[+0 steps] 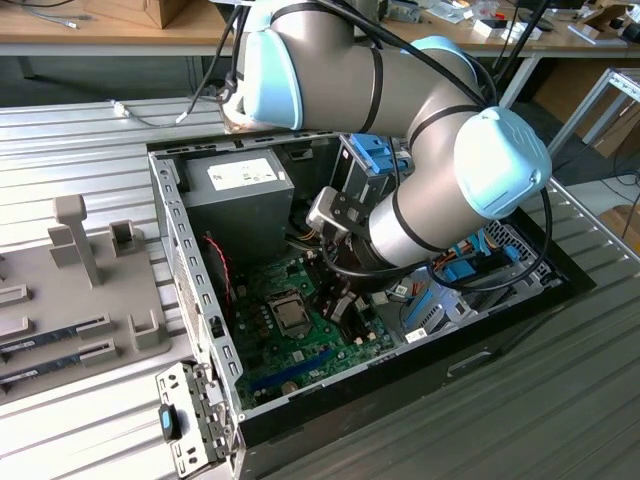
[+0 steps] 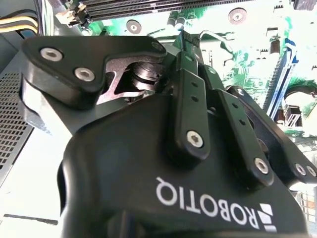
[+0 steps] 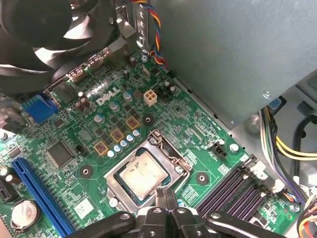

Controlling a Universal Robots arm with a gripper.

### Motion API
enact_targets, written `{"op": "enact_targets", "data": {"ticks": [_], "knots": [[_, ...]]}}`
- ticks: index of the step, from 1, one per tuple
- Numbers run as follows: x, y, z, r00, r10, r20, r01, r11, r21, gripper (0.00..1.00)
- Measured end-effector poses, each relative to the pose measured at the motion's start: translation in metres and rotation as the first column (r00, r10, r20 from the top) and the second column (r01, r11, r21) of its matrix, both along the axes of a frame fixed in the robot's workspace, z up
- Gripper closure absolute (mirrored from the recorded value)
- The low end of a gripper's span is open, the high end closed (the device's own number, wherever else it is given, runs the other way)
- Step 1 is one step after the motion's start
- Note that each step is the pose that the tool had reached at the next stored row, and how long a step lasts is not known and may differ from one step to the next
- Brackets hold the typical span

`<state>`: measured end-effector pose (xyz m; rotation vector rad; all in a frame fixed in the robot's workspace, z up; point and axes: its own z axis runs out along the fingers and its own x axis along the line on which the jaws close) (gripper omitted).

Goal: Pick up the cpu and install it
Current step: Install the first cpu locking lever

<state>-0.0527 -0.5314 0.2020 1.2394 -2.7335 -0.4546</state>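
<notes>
already the cpu (image 3: 142, 176) sits in its socket (image 3: 174, 157), claw (image 3: 166, 197) just beside.

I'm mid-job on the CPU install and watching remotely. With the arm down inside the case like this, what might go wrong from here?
1. The cpu lies in the socket with the pincer right beside its edge; a sideways nudge might shift the chip or damage the socket.
2. The arm sits deep in the case, near the cables; a wide motion may snag them.
</notes>
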Motion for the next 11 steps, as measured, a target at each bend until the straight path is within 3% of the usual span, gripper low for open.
{"op": "enact_targets", "data": {"ticks": [5,11], "knots": [[0.0002,-0.0001,0.0,1.0,0.001,0.0,-0.001,0.9999,-0.0127,0.89],[-0.0004,0.0001,0.0031,1.0,0.001,0.0006,-0.001,0.9999,-0.0128,0.89]]}}
